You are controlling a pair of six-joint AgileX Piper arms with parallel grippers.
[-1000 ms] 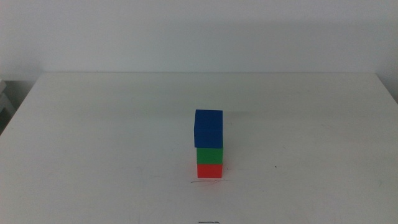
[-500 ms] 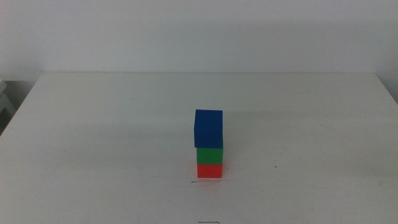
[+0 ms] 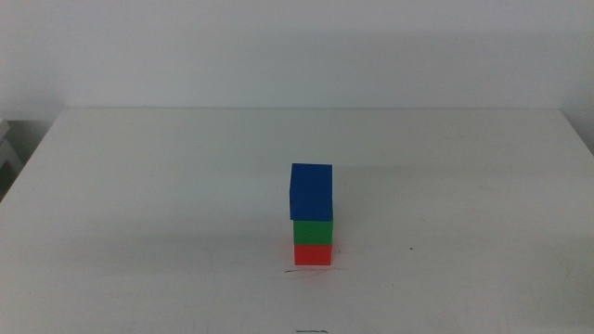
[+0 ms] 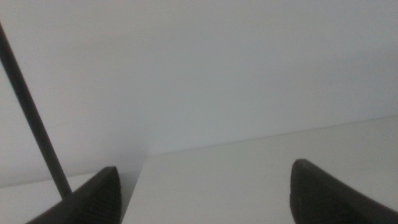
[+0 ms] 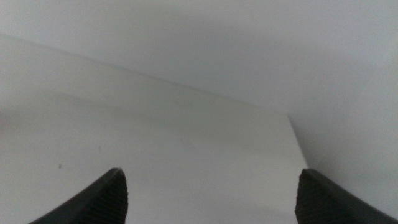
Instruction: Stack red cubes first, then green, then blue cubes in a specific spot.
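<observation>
**A:** What stands nearest the front edge of the table?

**B:** A single stack, near the middle of the front edge. The red cube sits on the white tabletop beside a thin dark pen mark.

**A:** And above it?

**B:** The green cube rests squarely on the red, and the blue cube tops the pile, its left side overhanging the green slightly.

**A:** The arms?

**B:** Neither shows in the middle view. The left gripper has its jaws spread wide with nothing between them, over the table's edge. The right gripper is likewise spread wide and empty, facing bare tabletop and the pale wall beyond the far edge.
</observation>
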